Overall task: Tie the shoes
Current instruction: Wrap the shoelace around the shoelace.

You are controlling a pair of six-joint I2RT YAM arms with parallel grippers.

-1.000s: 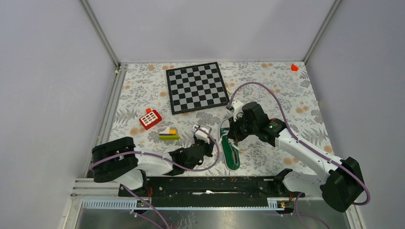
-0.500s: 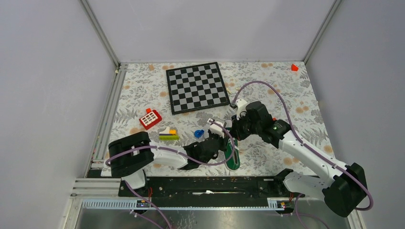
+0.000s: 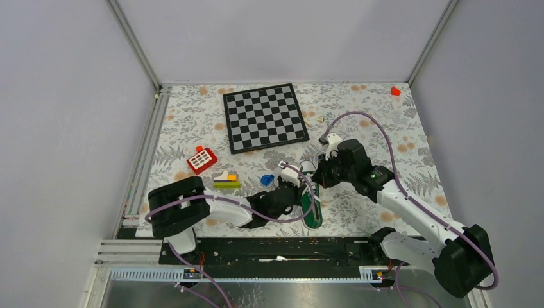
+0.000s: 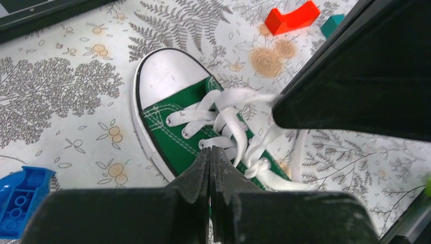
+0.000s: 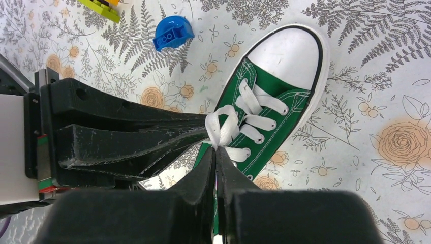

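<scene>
Left gripper [image 4: 210, 152] has swung in from the left over the green sneaker [image 3: 312, 210], uncovering a blue brick [image 3: 267, 179], and its jaws have just closed, apparently pinching a strand of the white laces [image 5: 223, 127]. The right gripper [image 5: 216, 152], closed on the lace loop throughout, has eased toward the right of the frame. My read: both ends are now held, so a cross or pull can start, but no knot is formed yet. The sneaker lies lower centre of the top view between the grippers; no containers in view.
</scene>
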